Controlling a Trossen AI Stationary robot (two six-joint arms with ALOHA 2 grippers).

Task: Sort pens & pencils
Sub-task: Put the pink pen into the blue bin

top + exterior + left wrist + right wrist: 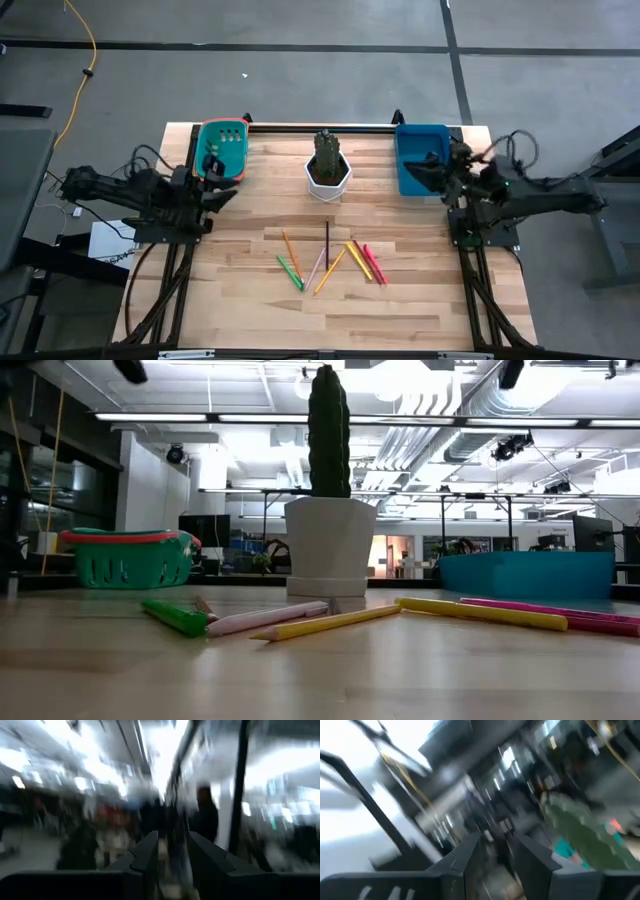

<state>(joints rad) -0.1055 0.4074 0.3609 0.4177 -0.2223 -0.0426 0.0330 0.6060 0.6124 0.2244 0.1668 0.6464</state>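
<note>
Lying in a loose scatter on the near middle of the surface (240, 300), the pens (290, 271) and the pencils (331, 268) overlap and cross, so a pinch on one could drag or roll its neighbour, or lift two at once. Behind them the cactus pot (328, 171) stands between a green basket (222, 148) on the far left and a blue bin (420, 158) on the far right; a careless reach might knock it. Both arms are raised, well apart from the sticks: left gripper (222, 197) and right gripper (425, 172), jaws slightly parted, holding nothing.
</note>
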